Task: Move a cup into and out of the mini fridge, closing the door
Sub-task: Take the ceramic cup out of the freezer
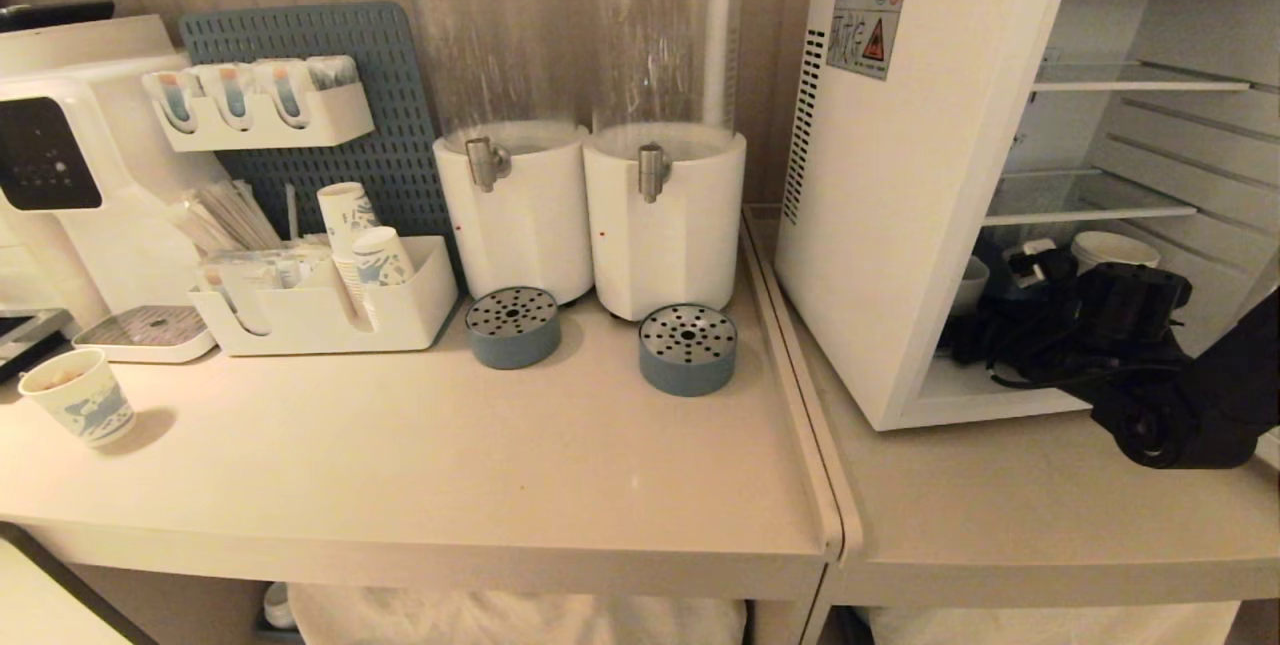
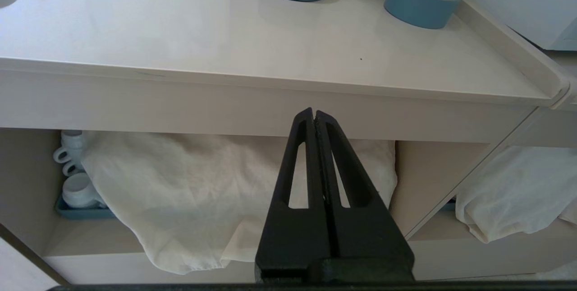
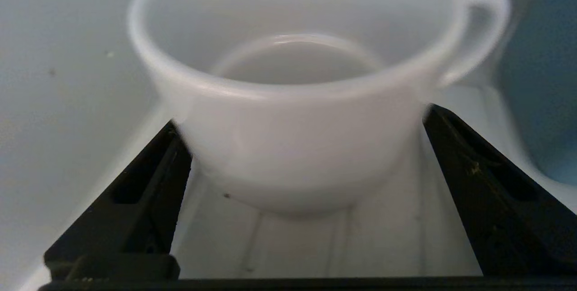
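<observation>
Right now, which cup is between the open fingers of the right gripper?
The white handled cup on the fridge floor, flanked by the right gripper. The printed paper cups are on the counter, outside the fridge.

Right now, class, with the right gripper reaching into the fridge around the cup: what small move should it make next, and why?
Probably close the fingers. The right gripper stands open inside the fridge, one finger on each side of the cup, which sits on the fridge floor. Whether the fingers touch the cup cannot be told.

Right gripper fingers spread wide, left gripper fingers pressed together
</observation>
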